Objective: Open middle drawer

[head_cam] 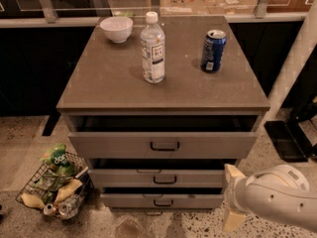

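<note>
The middle drawer (124, 178) is the shallow grey front with a small black handle (164, 180), between the taller top drawer (109, 145) and the lowest drawer (129, 201). A dark gap shows above each front, so all three stand slightly out. My gripper (231, 197) hangs at the lower right, just off the right end of the middle and lowest drawers and apart from the handle. Its cream fingers (232, 173) are spread open with nothing held between them.
On the cabinet top (109, 78) stand a white bowl (117, 29), a clear water bottle (152, 48) and a blue can (213, 50). A wire basket (55, 185) of snack bags and cans sits on the floor at the lower left. A white post (296, 63) rises at right.
</note>
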Motion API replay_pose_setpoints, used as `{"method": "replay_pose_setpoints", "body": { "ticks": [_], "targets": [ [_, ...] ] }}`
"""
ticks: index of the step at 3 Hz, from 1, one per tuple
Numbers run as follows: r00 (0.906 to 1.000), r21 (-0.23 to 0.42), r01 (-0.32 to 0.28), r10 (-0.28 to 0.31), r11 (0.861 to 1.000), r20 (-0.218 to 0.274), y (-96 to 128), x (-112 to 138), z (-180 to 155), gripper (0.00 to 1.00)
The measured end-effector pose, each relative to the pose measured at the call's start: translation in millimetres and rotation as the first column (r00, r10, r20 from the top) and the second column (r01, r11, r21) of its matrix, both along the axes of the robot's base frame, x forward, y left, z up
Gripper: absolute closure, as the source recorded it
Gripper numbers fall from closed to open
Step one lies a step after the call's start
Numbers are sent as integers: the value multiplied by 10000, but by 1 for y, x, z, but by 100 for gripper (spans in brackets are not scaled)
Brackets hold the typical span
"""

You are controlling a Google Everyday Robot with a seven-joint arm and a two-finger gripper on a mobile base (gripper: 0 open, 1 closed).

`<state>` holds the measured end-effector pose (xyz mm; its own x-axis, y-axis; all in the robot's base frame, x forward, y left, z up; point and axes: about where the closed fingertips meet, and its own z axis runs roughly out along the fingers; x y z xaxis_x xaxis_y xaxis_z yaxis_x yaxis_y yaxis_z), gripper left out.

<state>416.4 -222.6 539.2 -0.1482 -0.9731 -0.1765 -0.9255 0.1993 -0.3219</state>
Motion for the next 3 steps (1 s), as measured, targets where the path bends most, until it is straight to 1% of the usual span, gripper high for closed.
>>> {"method": "replay_pose_setpoints", "body": {
  "ticks": [1, 2, 3],
  "targets": [
    [9995, -492, -210, 199, 9986, -228, -11, 11, -27, 0],
    [9983, -815, -586, 583, 9949, -58, -11, 35, -42, 0],
    [9924, -731, -1172, 1196, 9904, 295, 2, 58, -56, 0]
  ]
}}
